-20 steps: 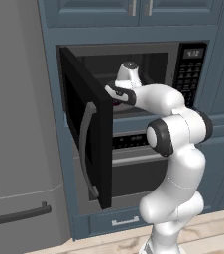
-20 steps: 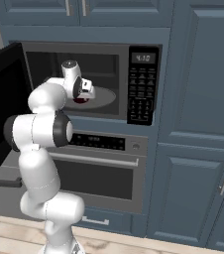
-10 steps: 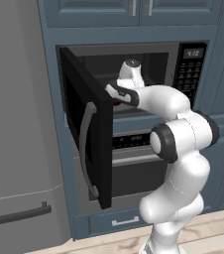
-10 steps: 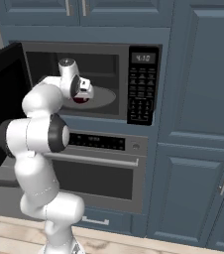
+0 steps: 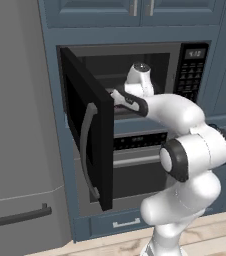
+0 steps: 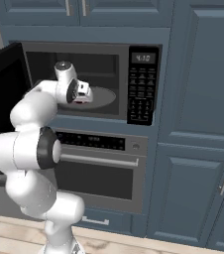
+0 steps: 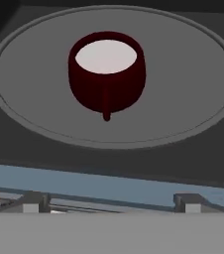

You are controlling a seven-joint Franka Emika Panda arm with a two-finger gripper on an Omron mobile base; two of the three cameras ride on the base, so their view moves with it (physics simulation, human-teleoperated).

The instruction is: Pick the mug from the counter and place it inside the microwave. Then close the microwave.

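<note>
On turntable (image 7: pixel 193 99), mug (image 7: pixel 106 72) (upright); claw (image 7: pixel 109 201) wide

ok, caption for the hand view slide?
Mug upright on the microwave turntable, open gripper clear of it.

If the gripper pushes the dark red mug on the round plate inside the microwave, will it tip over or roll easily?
Probably not. The mug is squat and wide and stands upright on the turntable plate, so a push would more likely slide it than tip it. It looks rigid and smooth, so perhaps slippery. The open gripper is apart from it.
</note>
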